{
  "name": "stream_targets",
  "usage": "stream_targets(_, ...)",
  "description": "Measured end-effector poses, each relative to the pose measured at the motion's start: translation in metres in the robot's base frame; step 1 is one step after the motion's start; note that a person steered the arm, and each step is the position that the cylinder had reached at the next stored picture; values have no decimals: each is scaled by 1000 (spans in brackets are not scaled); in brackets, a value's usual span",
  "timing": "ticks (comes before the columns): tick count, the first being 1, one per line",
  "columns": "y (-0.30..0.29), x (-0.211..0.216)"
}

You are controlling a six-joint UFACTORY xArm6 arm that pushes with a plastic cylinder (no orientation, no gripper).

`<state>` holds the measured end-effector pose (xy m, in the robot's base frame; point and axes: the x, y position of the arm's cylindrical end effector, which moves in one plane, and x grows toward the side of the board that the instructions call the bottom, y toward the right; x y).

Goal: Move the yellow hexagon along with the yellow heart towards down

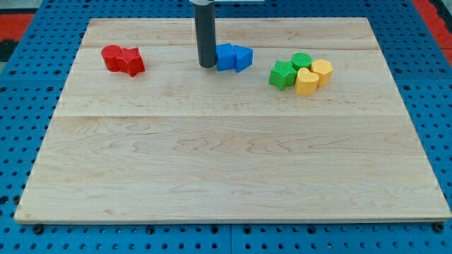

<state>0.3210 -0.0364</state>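
At the view's top centre of the bench (233,169), the rod comes straight down and its tip (207,65) rests on the wood, just to the view's left of the two blue blocks (233,57), close enough that contact cannot be ruled out. The arm carries no jaws at all, so nothing is gripped or held; the rod can only shove.

Well to the view's right of the tip sits a tight cluster of four. The yellow hexagon (322,71) is at the cluster's far right, with the yellow heart (306,82) touching it on its lower-left side. The two green blocks (291,69) press against the yellow pair from the view's left. Well to the view's left of the tip lie two red blocks (123,59), touching one another.

The yellow pieces look like small, rigid, light blocks that should slide easily on the smooth wood and may twist or part under an off-centre push. The best contact point is probably the hexagon's top edge, near the seam with the heart, pushing towards the view's bottom so both travel together and the green ones stay put.
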Motion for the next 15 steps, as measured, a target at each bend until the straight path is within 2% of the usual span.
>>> stream_targets(2, 14, 68)
stream_targets(3, 65, 98)
stream_targets(4, 150, 114)
stream_targets(5, 232, 115)
stream_targets(6, 286, 103)
stream_targets(8, 298, 27)
stream_targets(9, 298, 15)
stream_targets(10, 296, 15)
stream_targets(12, 246, 15)
stream_targets(13, 246, 15)
stream_targets(15, 203, 35)
